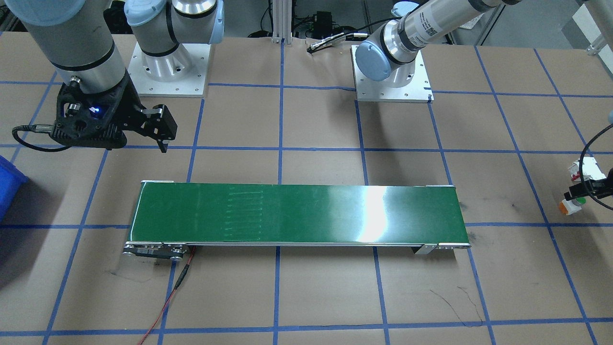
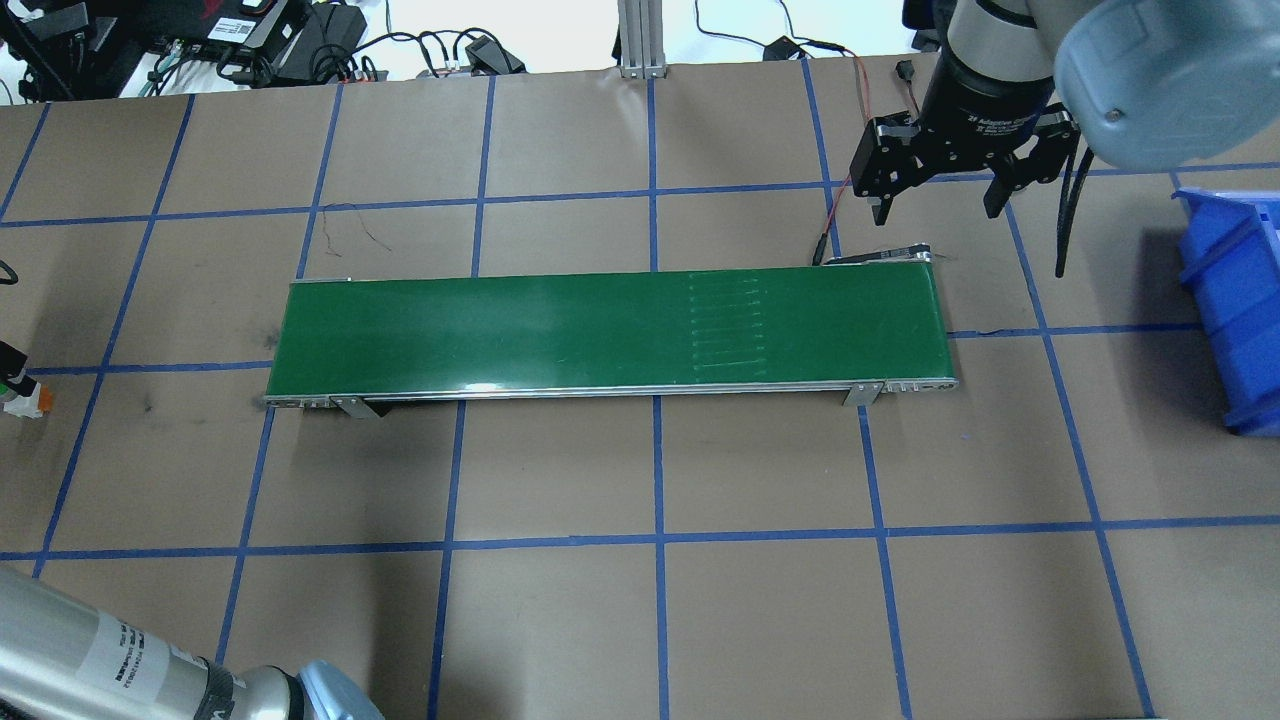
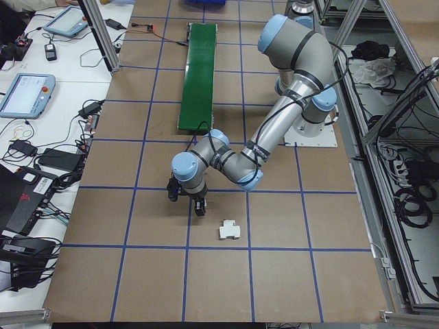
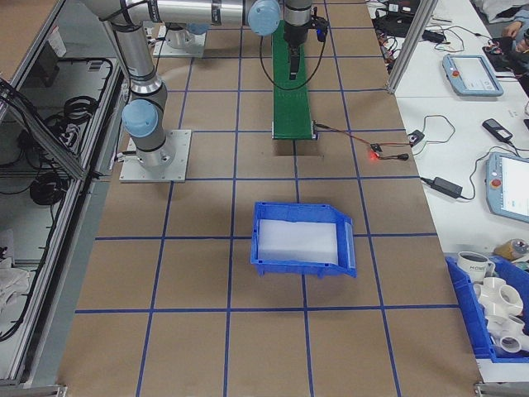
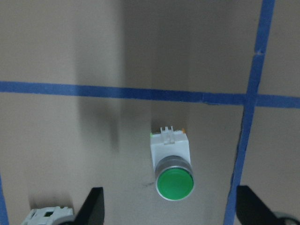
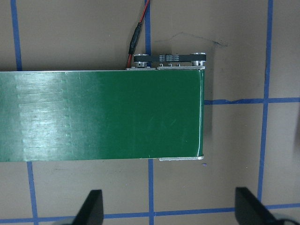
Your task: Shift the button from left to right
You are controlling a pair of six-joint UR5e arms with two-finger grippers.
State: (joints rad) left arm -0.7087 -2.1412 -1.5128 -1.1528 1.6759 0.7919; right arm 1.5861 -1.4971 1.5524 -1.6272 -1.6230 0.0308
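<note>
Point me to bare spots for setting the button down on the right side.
The green belt is bare end to end. Bare paper lies between its right end and the blue bin, below the open right gripper. Crowded at the far left: button, white part, left gripper.

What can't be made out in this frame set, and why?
- Left gripper: in the left wrist view only its two finger tips show at the bottom edge, spread either side of the button; the rest of it is out of frame.
- Button in the overhead view: cut by the left edge.
- White part: cropped at the left wrist view's bottom edge.
- Blue bin: its inside is cut off in the overhead view.
- Right gripper: open above the belt's end; its height is unclear.
</note>
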